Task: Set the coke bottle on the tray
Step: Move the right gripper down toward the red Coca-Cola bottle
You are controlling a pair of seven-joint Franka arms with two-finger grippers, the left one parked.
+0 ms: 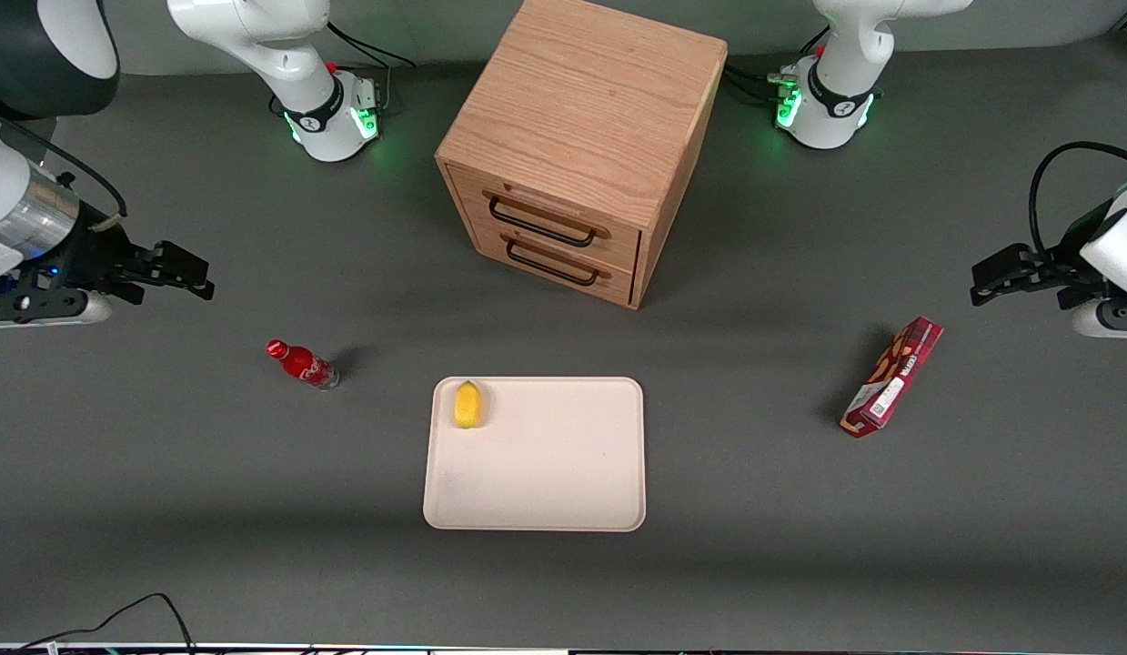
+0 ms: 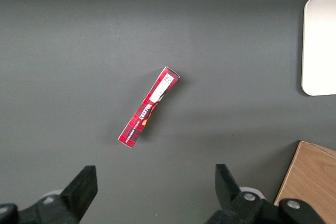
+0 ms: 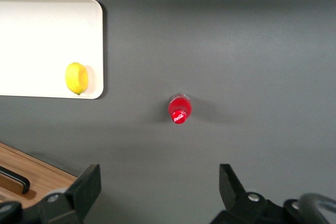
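Observation:
The coke bottle [image 1: 303, 365] is small, slim and red with a red cap, and stands upright on the grey table beside the tray, toward the working arm's end. It also shows from above in the right wrist view [image 3: 179, 109]. The cream-white tray [image 1: 545, 473] lies flat at the table's middle; it also shows in the right wrist view [image 3: 31, 35]. My right gripper [image 1: 176, 273] hangs open and empty above the table, farther from the front camera than the bottle and well apart from it. Its fingers [image 3: 88, 184] stand wide apart with bare table between them.
A yellow lemon [image 1: 467, 404] lies in the tray's corner nearest the bottle. A wooden two-drawer cabinet [image 1: 577, 146] stands farther back than the tray. A red snack box [image 1: 892, 377] lies toward the parked arm's end.

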